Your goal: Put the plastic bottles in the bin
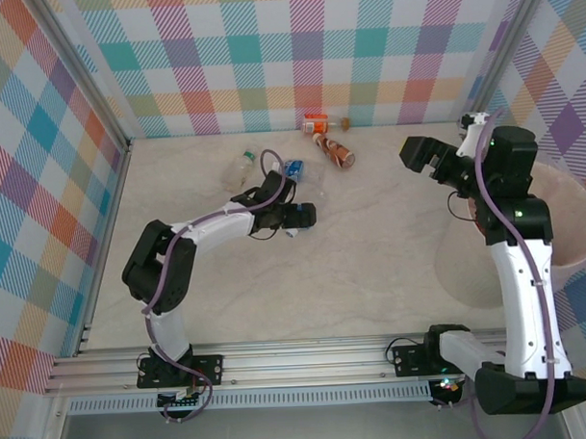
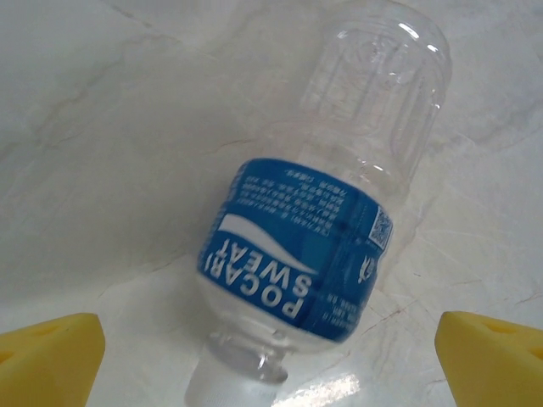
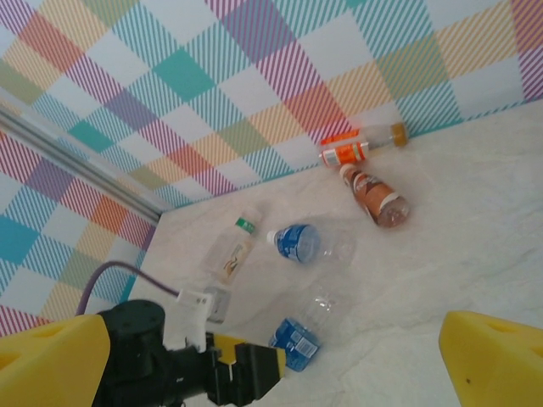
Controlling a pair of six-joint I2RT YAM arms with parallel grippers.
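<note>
The left fingers (image 2: pixel 51 360) are standing wide apart, grasping nothing. They are hovering over a blue-labelled bottle (image 2: pixel 297 254) that is lying on its side near the middle of the worktop (image 1: pixel 372 265). The right fingers (image 3: pixel 496 360) are spread wide too, holding nothing, up near the bin (image 1: pixel 468 281) at the worktop's right edge. More bottles are lying toward the far edge: another blue one (image 1: pixel 293 168), a clear one (image 1: pixel 241 168) and an orange-labelled one (image 1: pixel 319 123) by the back wall.

Five bottles are in view: one orange-labelled bottle (image 3: pixel 344 154), one brown bottle (image 3: pixel 377 199), one green-capped bottle (image 3: pixel 231 254) and two blue-labelled, the upper bottle (image 3: pixel 301 242) and the lower bottle (image 3: pixel 295 342). There is one bin (image 1: pixel 574 224). There are two arms: left arm (image 1: pixel 211 222), right arm (image 1: pixel 518 269).
</note>
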